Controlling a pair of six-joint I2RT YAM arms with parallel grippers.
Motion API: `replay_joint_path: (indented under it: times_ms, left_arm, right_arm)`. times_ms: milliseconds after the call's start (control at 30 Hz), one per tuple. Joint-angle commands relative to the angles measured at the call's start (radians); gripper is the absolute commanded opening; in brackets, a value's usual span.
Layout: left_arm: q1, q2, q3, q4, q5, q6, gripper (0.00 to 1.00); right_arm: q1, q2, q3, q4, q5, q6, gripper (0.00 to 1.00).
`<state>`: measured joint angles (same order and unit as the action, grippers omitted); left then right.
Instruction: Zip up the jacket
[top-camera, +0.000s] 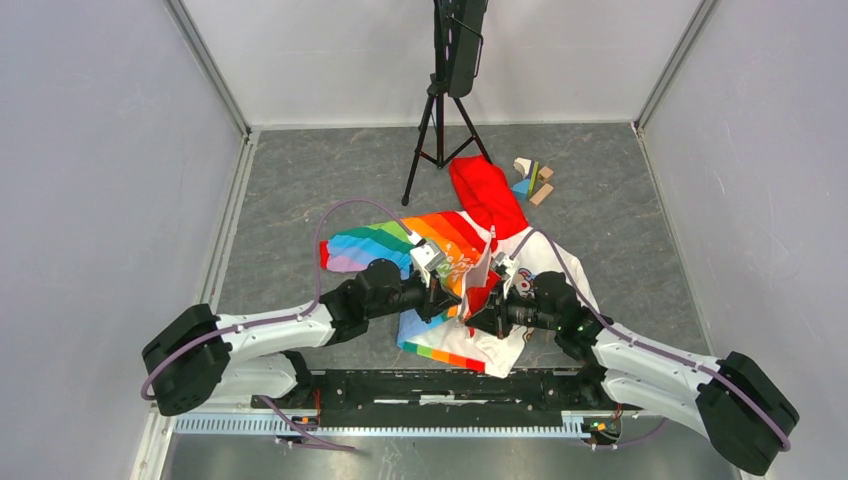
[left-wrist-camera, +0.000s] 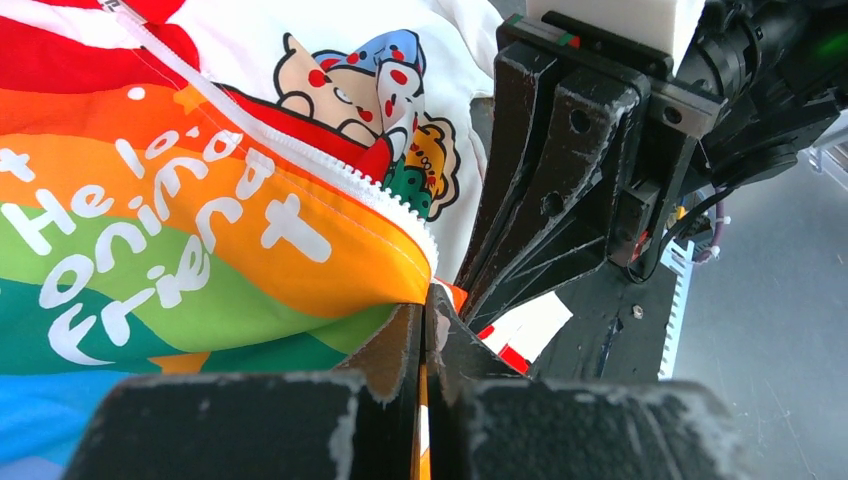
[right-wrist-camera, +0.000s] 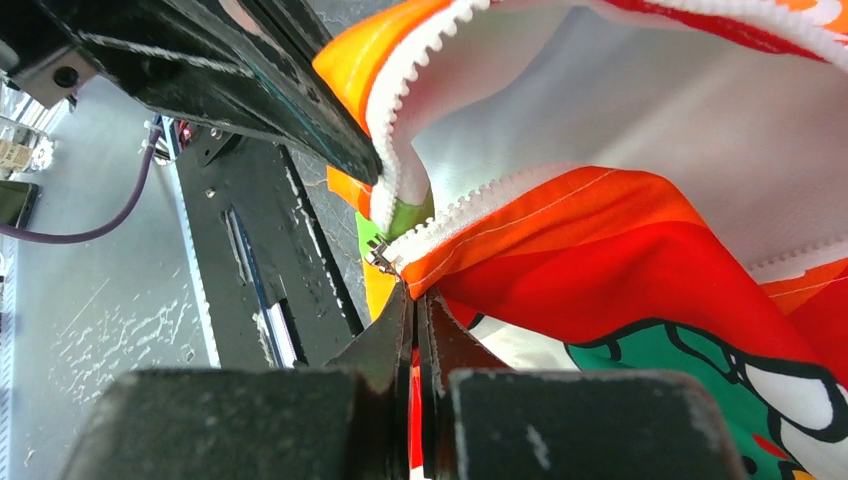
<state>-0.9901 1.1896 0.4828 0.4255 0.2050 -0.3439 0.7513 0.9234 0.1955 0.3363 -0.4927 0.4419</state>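
Note:
The jacket (top-camera: 460, 235) lies open on the grey floor, red hood (top-camera: 485, 190) at the far end, rainbow half on the left, white cartoon half on the right. My left gripper (top-camera: 452, 298) is shut on the rainbow half's lower front edge (left-wrist-camera: 400, 285) beside its white zipper teeth (left-wrist-camera: 300, 160). My right gripper (top-camera: 478, 305) is shut on the other front edge (right-wrist-camera: 480, 275), just under the small metal zipper end (right-wrist-camera: 380, 258). Both grippers hold the hem corners lifted and close together. The two zipper rows (right-wrist-camera: 400, 100) are apart.
A black tripod (top-camera: 440, 120) with a camera stands behind the jacket. Several small wooden blocks (top-camera: 533, 180) lie by the hood. The black base rail (top-camera: 450, 385) runs along the near edge. Grey walls enclose the floor.

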Motion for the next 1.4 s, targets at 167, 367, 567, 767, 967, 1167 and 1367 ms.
replay_joint_path:
  times_ms: [167,367,567,767,967,1167,1367]
  left_arm:
    - [0.001,-0.028,-0.007,0.081,0.027,-0.020,0.02]
    - [0.001,-0.044,-0.023,0.104,0.025,-0.046,0.02]
    - [0.001,-0.041,-0.032,0.126,0.023,-0.058,0.02]
    - [0.001,-0.035,-0.032,0.132,0.031,-0.060,0.02]
    - [0.001,-0.029,-0.027,0.131,0.037,-0.060,0.02]
    - [0.001,-0.021,-0.024,0.125,0.039,-0.055,0.02]
    - [0.001,-0.047,-0.024,0.089,0.021,-0.033,0.02]
  right_arm:
    - [-0.014,-0.041,0.017,0.025,0.001,0.003,0.00]
    - [-0.014,-0.024,0.016,0.024,-0.010,-0.004,0.01]
    - [-0.016,-0.041,0.013,0.028,0.007,0.003,0.00]
    - [-0.015,-0.013,0.019,0.044,-0.007,0.004,0.00]
    - [-0.015,-0.024,0.023,0.076,-0.024,0.023,0.00]
    - [-0.017,-0.034,0.028,0.078,-0.033,0.027,0.00]
    - [-0.018,-0.059,0.010,0.062,-0.049,0.038,0.00]
